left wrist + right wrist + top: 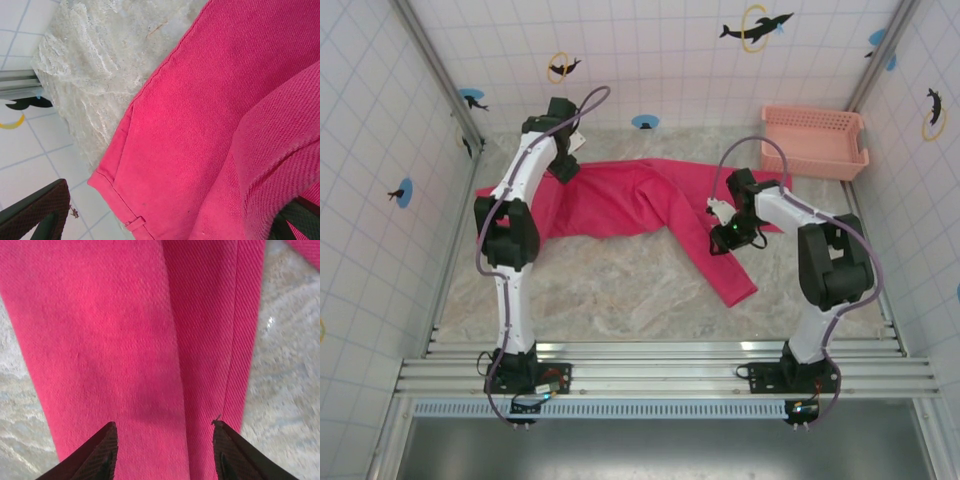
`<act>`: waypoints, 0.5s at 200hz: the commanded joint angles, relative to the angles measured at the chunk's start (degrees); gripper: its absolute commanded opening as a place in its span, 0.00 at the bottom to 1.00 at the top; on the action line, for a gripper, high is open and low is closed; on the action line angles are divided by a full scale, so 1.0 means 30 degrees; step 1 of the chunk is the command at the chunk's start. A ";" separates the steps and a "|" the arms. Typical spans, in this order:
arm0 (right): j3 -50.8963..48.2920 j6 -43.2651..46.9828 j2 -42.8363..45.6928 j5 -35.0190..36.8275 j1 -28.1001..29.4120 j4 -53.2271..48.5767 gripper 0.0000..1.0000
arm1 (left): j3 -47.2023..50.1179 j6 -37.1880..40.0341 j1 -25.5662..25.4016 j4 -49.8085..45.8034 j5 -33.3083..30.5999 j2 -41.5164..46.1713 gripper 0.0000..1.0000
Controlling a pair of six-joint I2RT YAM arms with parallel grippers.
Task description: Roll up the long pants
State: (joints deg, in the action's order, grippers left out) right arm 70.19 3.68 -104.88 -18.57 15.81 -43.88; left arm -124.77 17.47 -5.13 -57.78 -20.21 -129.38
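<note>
Wide-open left claw (177, 200) above long pants (210, 115) lying on marble tabletop (95, 65).

Long pants (640, 205) partly behind the right arm (782, 208)

White-tiled stall around a marbled tabletop

The back wall (660, 60), left wall (370, 150) and right wall (930, 200) are white square tiles with pale grid lines, dotted with black dolphin stickers (756, 27) in yellow rings and blue discs (645, 122). Metal corner posts (438, 70) run up where the walls meet. The table surface (620, 290) is beige, stone-veined and evenly lit, and aluminium rails (660, 365) edge its near side.
</note>
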 commanded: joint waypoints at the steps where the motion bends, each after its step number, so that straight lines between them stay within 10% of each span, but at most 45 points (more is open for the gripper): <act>1: -0.0195 0.0383 -0.0684 -0.1430 -0.0100 0.0910 0.50 | 0.0562 -0.0236 0.0177 0.0011 0.0122 0.0815 0.97; 36: -0.0466 0.0508 -0.1007 -0.2169 -0.0086 0.1094 0.44 | 0.0868 -0.0026 0.0182 0.0129 -0.0160 0.0852 0.97; 100: -0.0612 0.0238 -0.0676 -0.2140 -0.0172 0.1098 0.01 | 0.1110 0.0097 0.0163 0.0339 -0.0336 0.0797 0.97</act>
State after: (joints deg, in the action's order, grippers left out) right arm 69.17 4.51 -108.14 -25.08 15.49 -40.69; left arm -121.99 17.58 -5.13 -57.06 -20.34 -129.34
